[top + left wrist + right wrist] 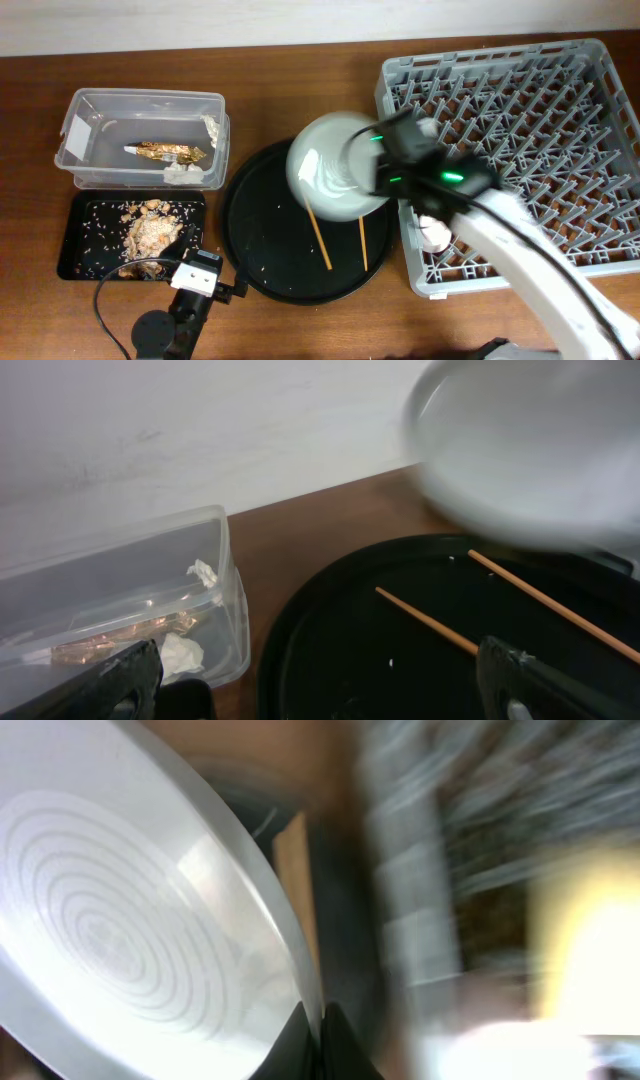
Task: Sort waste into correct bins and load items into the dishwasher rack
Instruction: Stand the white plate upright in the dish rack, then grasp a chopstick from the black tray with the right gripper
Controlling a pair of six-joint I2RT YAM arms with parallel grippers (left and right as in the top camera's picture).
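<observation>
My right gripper (372, 165) is shut on the rim of the white round plate (330, 165) and holds it tilted in the air over the round black tray (250, 225), beside the grey dishwasher rack (520, 100). The plate fills the left half of the right wrist view (110, 920), pinched between the fingers (320, 1025). Two wooden chopsticks (322, 238) lie on the tray, also in the left wrist view (430, 622). My left gripper (315, 680) is open and empty, raised at the tray's near left edge (205, 278). The clear tub (140, 135) holds the foil wrapper (165, 152) and tissue. The black rectangular tray (90, 215) holds food scraps (150, 235).
The rack stands at the right and reaches the table's right edge. Something pale (435, 232) lies in the rack under my right arm. Rice grains dot the round tray. A cable (105, 300) runs along the front left of the wooden table.
</observation>
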